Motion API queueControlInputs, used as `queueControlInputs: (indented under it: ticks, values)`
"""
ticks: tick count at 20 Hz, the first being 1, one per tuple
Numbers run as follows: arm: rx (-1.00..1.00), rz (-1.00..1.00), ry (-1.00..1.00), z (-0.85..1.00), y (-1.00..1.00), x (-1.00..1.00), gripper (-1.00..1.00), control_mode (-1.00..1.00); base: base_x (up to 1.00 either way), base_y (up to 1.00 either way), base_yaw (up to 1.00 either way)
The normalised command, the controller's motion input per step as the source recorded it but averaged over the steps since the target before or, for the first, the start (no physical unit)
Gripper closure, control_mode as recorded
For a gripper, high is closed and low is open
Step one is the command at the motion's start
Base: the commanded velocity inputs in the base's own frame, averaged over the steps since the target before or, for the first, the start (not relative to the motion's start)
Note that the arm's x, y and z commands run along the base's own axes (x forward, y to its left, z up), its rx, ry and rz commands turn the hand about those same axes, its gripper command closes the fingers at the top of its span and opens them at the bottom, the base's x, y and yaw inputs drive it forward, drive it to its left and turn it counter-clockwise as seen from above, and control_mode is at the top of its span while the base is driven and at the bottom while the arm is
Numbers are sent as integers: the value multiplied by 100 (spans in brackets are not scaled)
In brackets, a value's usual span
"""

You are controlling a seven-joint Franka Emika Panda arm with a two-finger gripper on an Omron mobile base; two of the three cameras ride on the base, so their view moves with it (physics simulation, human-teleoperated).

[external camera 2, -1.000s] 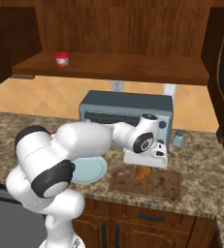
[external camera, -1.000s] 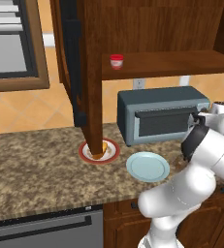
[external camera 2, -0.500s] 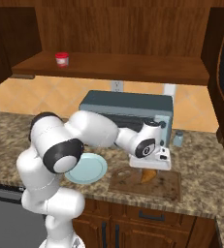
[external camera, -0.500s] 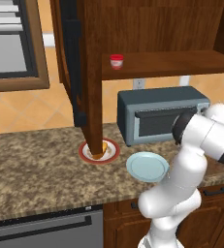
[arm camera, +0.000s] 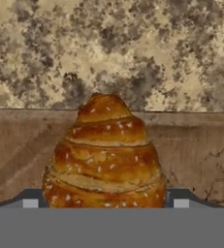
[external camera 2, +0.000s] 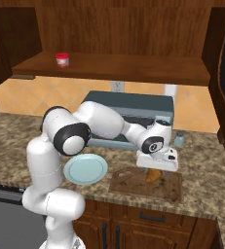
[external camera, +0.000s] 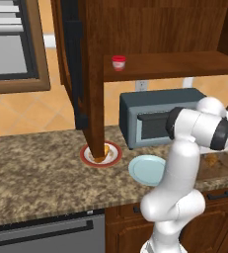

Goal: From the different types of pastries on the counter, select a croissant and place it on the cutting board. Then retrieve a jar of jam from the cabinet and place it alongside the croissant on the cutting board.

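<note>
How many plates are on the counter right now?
2: a pale blue plate at the counter's front edge beside the cutting board, and a red-rimmed plate farther left, partly hidden behind the cabinet door. Others may be hidden.

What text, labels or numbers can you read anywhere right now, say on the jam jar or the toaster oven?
None can be read.
Jam jar: a whitish band, too small to show any words.
Toaster oven: no brand or numbers visible on its front.
Croissant, cutting board and plate: no markings.
</note>
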Motion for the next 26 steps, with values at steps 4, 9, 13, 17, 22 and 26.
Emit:
queueControlInputs:
  ticks: [4, 9, 13, 17, 22, 26]
  values:
    - [0, 0, 0, 6, -9, -12, -100, -100, 0, 0, 0]
    - [0, 2, 0, 10, 1, -25, -100, -100, 0, 0, 0]
    - [0, 5, -4, 36, 19, -63, -100, -100, 0, 0, 0]
    - [0, 0, -9, 88, 18, -76, -100, -100, 0, 0, 0]
    - [-1, 2, -8, 100, 85, -36, -100, -100, 0, 0, 0]
    - [-6, 3, -10, 100, 96, -40, -100, -100, 0, 0, 0]
